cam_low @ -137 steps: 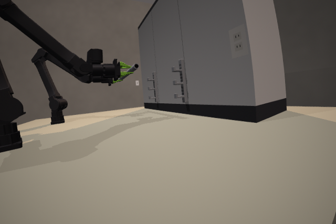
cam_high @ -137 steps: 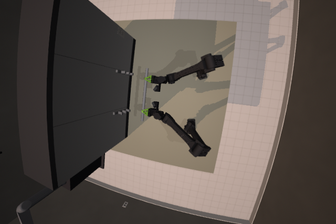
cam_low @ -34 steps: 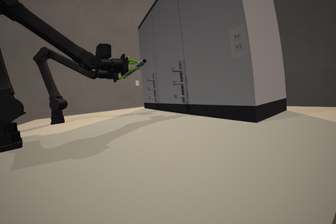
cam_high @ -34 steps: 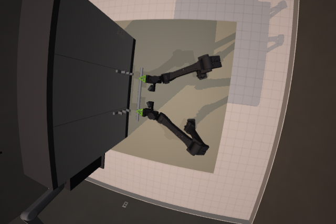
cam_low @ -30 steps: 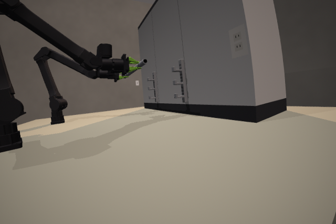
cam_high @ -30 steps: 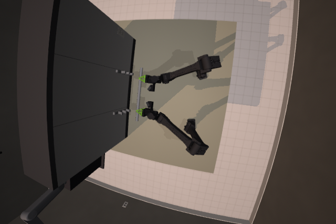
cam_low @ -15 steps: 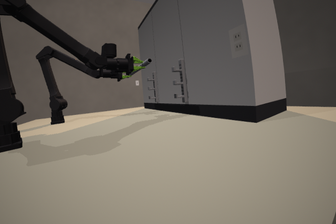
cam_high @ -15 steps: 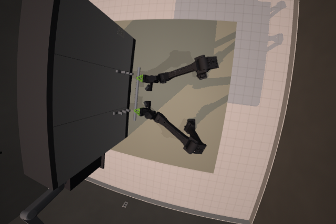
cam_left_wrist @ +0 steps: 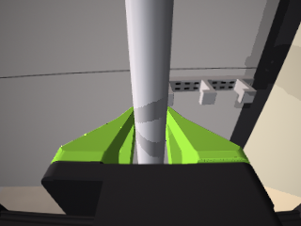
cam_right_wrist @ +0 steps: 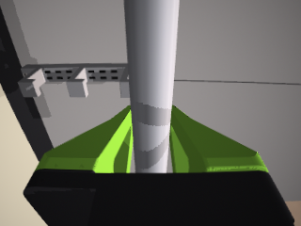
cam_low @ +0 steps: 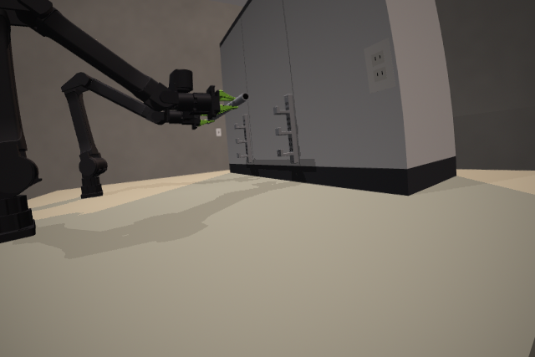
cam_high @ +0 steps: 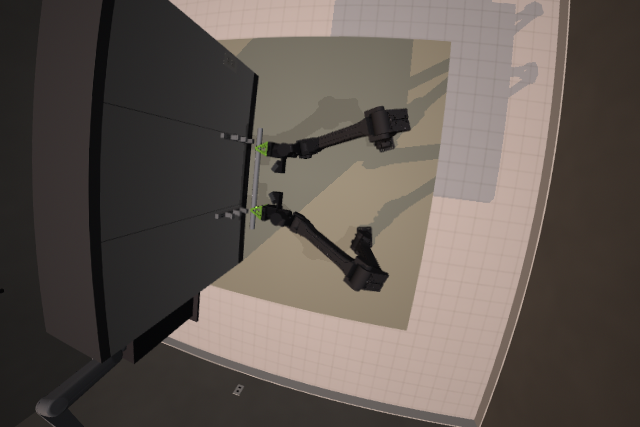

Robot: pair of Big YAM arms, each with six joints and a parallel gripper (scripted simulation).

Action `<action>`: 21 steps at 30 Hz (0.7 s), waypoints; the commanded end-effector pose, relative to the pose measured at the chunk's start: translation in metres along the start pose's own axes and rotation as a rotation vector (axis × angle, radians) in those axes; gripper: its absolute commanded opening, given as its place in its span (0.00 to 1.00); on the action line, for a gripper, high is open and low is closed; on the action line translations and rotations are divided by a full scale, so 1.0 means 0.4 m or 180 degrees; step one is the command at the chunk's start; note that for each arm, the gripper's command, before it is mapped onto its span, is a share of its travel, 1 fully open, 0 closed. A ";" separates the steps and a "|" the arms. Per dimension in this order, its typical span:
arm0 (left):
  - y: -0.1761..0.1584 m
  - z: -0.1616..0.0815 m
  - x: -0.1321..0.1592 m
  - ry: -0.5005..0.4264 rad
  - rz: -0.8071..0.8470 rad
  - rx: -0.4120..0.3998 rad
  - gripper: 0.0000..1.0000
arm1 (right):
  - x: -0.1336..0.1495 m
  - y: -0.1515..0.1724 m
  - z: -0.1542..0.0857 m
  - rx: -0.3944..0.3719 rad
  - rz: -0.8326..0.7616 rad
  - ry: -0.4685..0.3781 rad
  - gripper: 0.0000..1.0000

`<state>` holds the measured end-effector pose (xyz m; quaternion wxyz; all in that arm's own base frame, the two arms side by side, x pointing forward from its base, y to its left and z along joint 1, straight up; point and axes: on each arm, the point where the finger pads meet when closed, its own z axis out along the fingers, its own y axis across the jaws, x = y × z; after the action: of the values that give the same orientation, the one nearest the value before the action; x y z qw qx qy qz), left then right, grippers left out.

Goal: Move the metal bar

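The metal bar (cam_high: 255,179) (cam_low: 244,96) (cam_left_wrist: 150,47) (cam_right_wrist: 151,47) is a grey tube, held roughly level in front of the wall rack and off all its arms. My left gripper (cam_high: 252,211) (cam_left_wrist: 150,113) is shut on it near one end; my right gripper (cam_high: 257,147) (cam_low: 235,102) (cam_right_wrist: 150,113) is shut on it near the other. In the exterior view, the top rack arm (cam_low: 277,109) on the near upright and the top rack arm (cam_low: 237,126) on the far upright are bare. The bar partly hides rack parts in both wrist views.
The lower near rack arms (cam_low: 278,130) (cam_low: 280,152) stick out below the top one, as do the lower far ones. The grey wall panel (cam_low: 333,119) stands behind the rack, with a dark base strip (cam_low: 363,179) at the table. A wall outlet (cam_low: 379,66) is on the exterior camera's side of the near upright.
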<state>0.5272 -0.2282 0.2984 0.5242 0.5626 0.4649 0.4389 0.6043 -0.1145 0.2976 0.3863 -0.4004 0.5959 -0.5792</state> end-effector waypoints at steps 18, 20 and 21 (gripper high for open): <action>0.126 0.103 0.006 0.0031 -0.0069 -0.0321 0.00 | 0.019 -0.153 0.117 0.0358 0.0070 0.0070 0.00; 0.126 0.112 0.006 0.0031 -0.0069 -0.0321 0.00 | 0.019 -0.153 0.125 0.0358 0.0070 0.0070 0.00; 0.127 0.116 0.006 0.0031 -0.0069 -0.0321 0.00 | 0.019 -0.154 0.129 0.0358 0.0070 0.0070 0.00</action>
<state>0.5561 -0.2336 0.2991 0.5244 0.5620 0.4649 0.4394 0.6312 -0.1261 0.2981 0.3879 -0.3982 0.5947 -0.5808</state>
